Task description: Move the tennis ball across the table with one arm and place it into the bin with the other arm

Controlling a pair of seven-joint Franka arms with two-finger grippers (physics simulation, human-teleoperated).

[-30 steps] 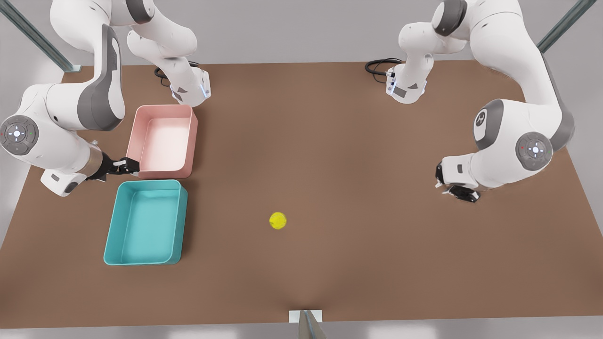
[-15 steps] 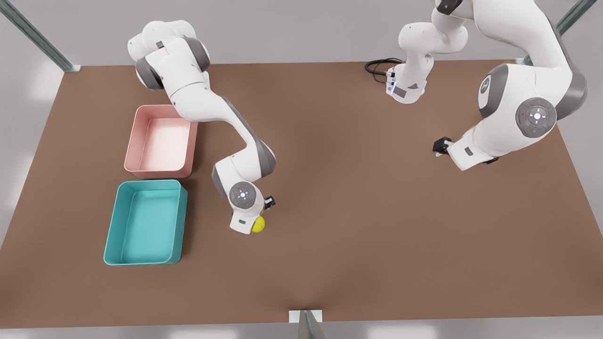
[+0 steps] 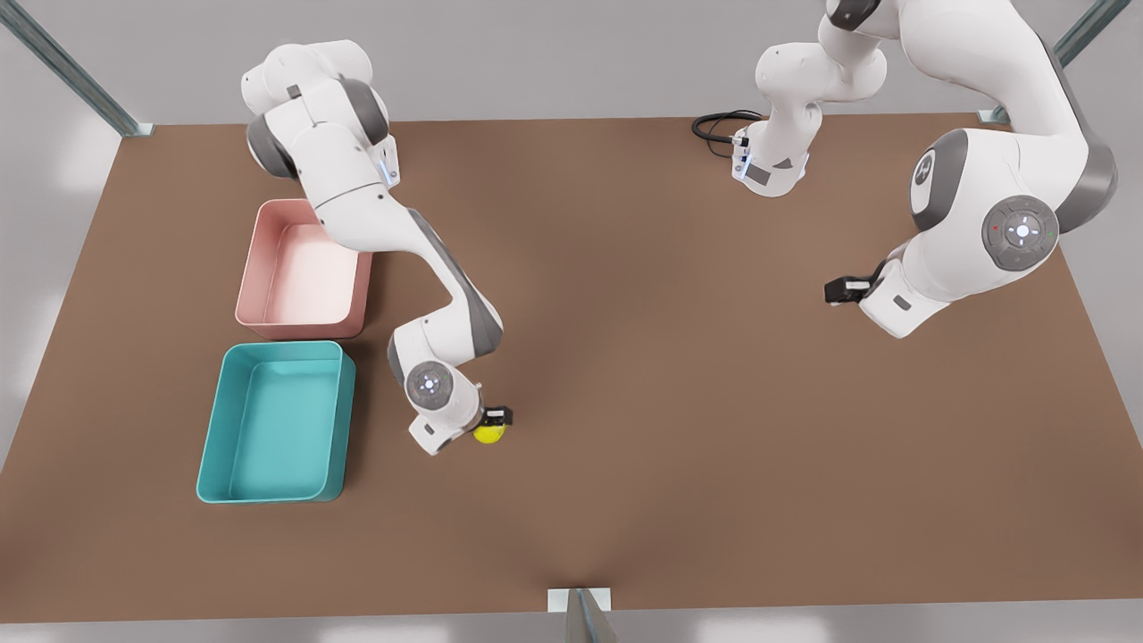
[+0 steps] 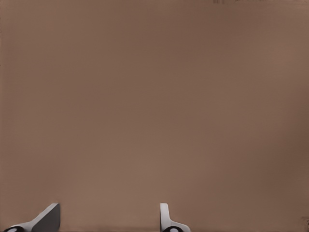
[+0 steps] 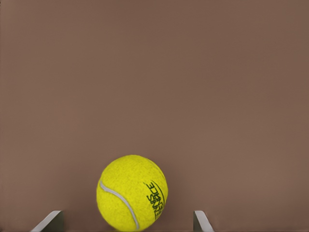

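Note:
The yellow-green tennis ball (image 3: 489,433) rests on the brown table (image 3: 670,402), a little to the front view's right of the teal bin (image 3: 346,429). My right gripper (image 3: 494,418) hangs low right over the ball. In the right wrist view the ball (image 5: 132,192) sits between the two spread fingertips of that gripper (image 5: 126,220), which is open around it, with gaps on both sides. My left gripper (image 3: 835,290) waits at the front view's right; in its wrist view the gripper (image 4: 108,220) is open over bare table.
A pink tub (image 3: 364,286) stands just behind the teal bin at the front view's left. Both arm bases and a black cable (image 3: 714,125) sit along the far edge. A small bracket (image 3: 580,603) juts at the near edge.
The right arm swung from beside the tubs to the ball and now hangs over it. The ball sits slightly nearer the teal bin. The left gripper shifted a little.

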